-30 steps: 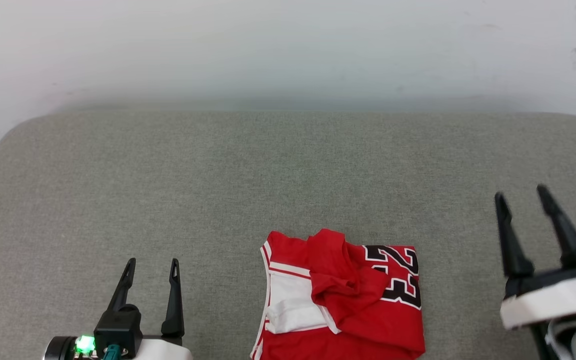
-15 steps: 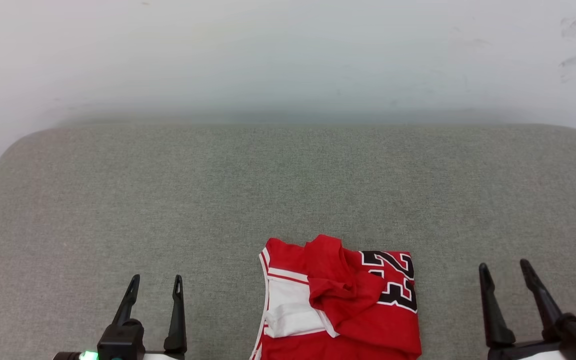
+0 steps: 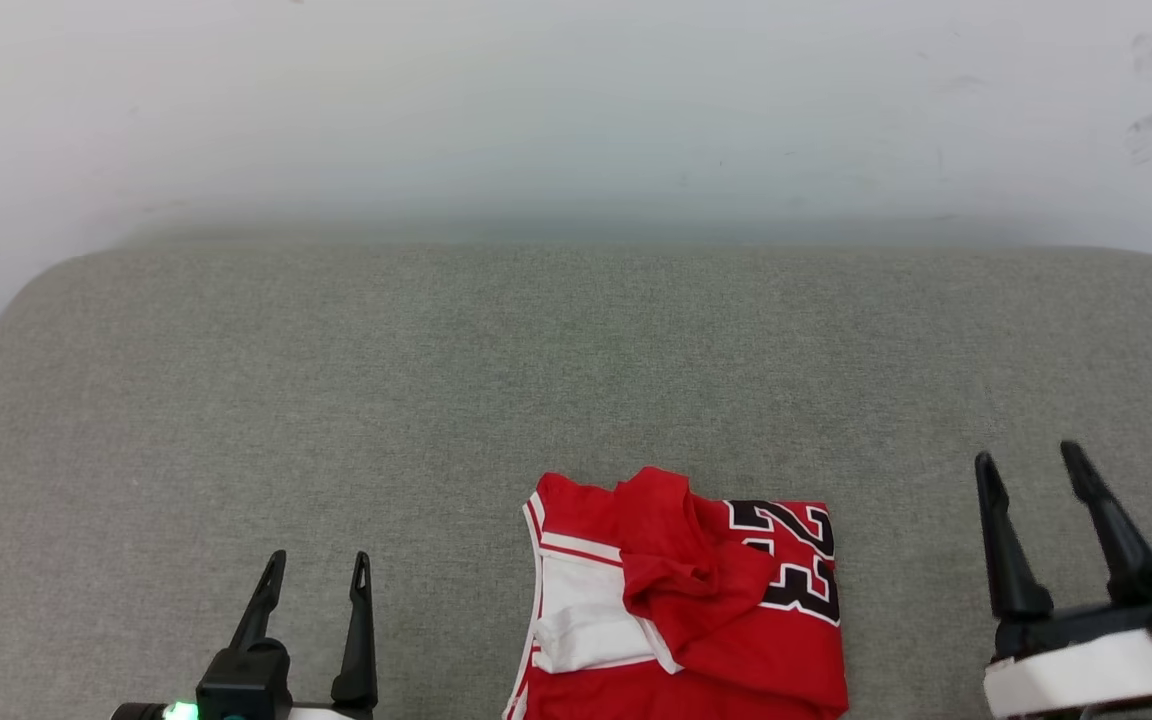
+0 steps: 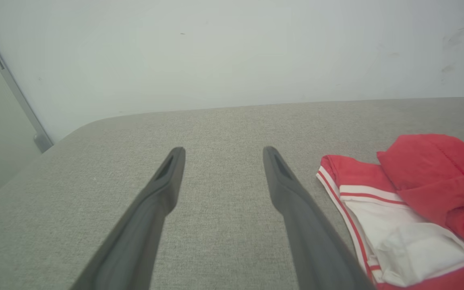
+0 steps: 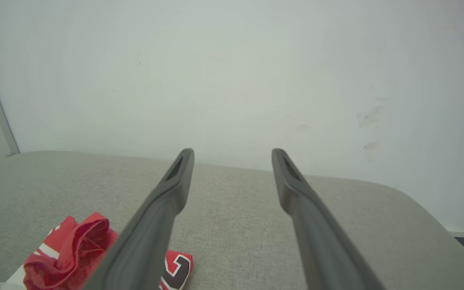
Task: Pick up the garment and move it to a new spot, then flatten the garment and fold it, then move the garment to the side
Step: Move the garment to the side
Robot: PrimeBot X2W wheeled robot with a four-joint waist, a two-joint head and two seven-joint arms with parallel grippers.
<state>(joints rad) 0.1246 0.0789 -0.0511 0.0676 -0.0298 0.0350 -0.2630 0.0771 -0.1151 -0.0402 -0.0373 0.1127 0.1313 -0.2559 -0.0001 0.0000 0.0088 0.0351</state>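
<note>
left fingers: spread wide with nothing between them. The left wrist view shows bare grey cloth in the gap between these fingers.
right fingers: also wide apart and empty. In the right wrist view they point toward the pale wall.
contact: neither pair touches the garment.
garment position: at the near edge of the grey fabric surface, between the two pairs of fingers and running off the bottom of the head view.
garment state: a compact, untidy bundle. A rumpled red flap lies on top, a white sleeve shows on its left, and the "23" sits toward its right.
step in hand: probably a pause between grasps. The bundle looks roughly folded but not flat, so it is unclear whether a pick-up or the final shift aside is due.
next move calls for: either pair coming down and inward to a free edge. It should close on all the layers so the loose flap does not spill.
left arm pose: low at the lower left of the head view, fingers aimed away from the robot, the garment just to its right.
right arm pose: at the lower right, pale wrist showing, fingers leaning slightly left, the garment below and to its left.
</note>
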